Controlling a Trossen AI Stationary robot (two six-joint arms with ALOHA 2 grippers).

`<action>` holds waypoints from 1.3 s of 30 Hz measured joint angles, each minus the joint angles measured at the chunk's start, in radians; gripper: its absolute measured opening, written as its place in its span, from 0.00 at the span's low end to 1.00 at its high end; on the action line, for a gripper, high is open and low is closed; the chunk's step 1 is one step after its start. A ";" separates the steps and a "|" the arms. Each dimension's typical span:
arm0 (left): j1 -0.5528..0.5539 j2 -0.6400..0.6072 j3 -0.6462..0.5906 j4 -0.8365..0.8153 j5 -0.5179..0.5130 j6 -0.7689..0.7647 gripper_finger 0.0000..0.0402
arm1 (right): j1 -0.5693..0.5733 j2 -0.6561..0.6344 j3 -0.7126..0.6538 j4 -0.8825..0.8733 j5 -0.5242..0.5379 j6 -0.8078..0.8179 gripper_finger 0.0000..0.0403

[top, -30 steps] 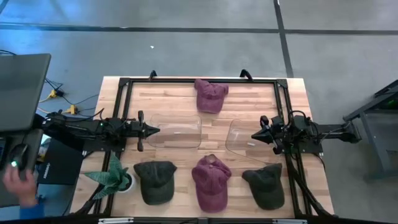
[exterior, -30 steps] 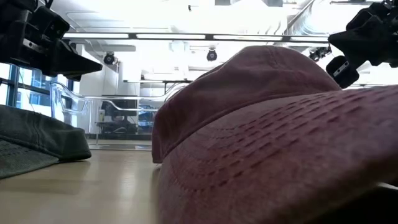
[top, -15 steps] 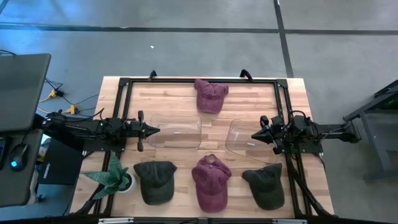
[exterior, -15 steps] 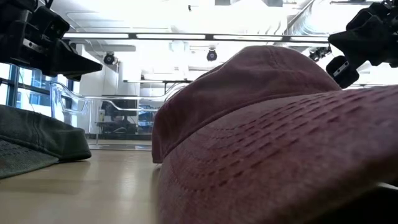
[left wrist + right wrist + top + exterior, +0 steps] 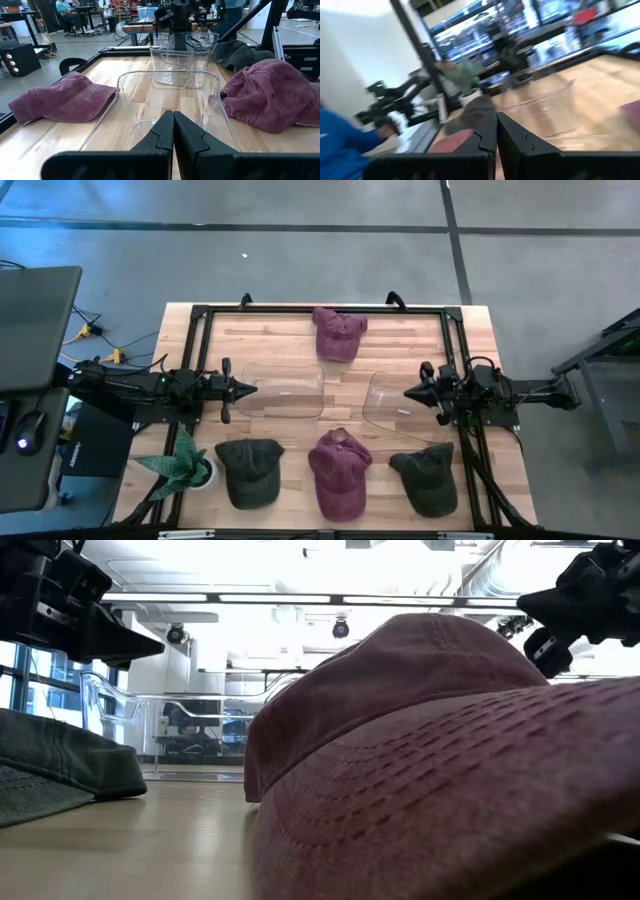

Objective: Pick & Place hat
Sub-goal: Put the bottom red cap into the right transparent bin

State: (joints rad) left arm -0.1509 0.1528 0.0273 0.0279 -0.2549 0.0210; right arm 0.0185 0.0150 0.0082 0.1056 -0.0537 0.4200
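Several caps lie crown-up on the wooden table: a maroon one (image 5: 340, 332) at the far edge, and along the near edge a dark green one (image 5: 250, 470), a maroon one (image 5: 338, 472) and a dark one (image 5: 427, 476). Two clear bins (image 5: 283, 390) (image 5: 395, 405) stand mid-table. My left gripper (image 5: 250, 389) (image 5: 173, 117) is shut and hovers at the left bin's left rim. My right gripper (image 5: 408, 394) (image 5: 496, 120) is shut and hovers over the right bin. In the low view the near maroon cap (image 5: 430, 760) fills the foreground, with both grippers (image 5: 140, 645) (image 5: 525, 605) high above the table.
A black metal frame (image 5: 320, 309) runs round the tabletop. A potted plant (image 5: 183, 463) stands at the near-left corner beside the dark green cap. A laptop (image 5: 35, 320) and a mouse (image 5: 22, 443) sit left of the table. Bare wood (image 5: 400, 345) shows between the far cap and the bins.
My right gripper has shifted slightly in the low view, its tip rising a little, and it stays shut. A person's hand by the mouse, left of the table, has drawn away. The caps and bins have not moved.
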 joint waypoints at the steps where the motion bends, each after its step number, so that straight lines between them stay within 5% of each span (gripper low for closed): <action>1: 0.000 0.000 0.000 0.007 -0.003 0.001 0.00 | 0.000 0.000 0.000 0.020 0.031 0.000 0.01; 8: 0.000 0.000 0.000 0.030 -0.002 0.000 0.00 | -0.006 0.016 0.000 0.162 0.403 -0.017 0.01; 14: 0.000 0.000 0.000 0.030 -0.001 -0.003 0.00 | 0.047 0.222 0.000 0.466 0.159 -0.013 0.01; 18: 0.000 0.000 0.000 0.035 0.003 -0.005 0.00 | 0.159 0.501 0.052 0.643 0.168 -0.091 0.01; 23: 0.000 0.000 0.000 0.100 -0.014 -0.008 0.00 | 0.328 0.889 0.286 0.655 0.258 -0.230 0.01; 28: 0.000 0.000 0.000 0.140 0.011 -0.127 0.00 | 0.466 1.195 0.609 0.445 0.328 -0.284 0.03; 32: 0.000 0.000 0.000 0.142 0.104 -0.174 0.00 | 0.525 1.371 0.911 0.031 0.383 -0.079 0.11; 39: -0.001 0.000 0.000 0.160 0.249 -0.244 0.00 | 0.510 1.593 1.319 -0.564 0.203 0.224 0.42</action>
State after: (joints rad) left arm -0.1516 0.1532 0.0270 0.1879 -0.0056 -0.2226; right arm 0.5286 1.6080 1.3272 -0.4580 0.1491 0.6441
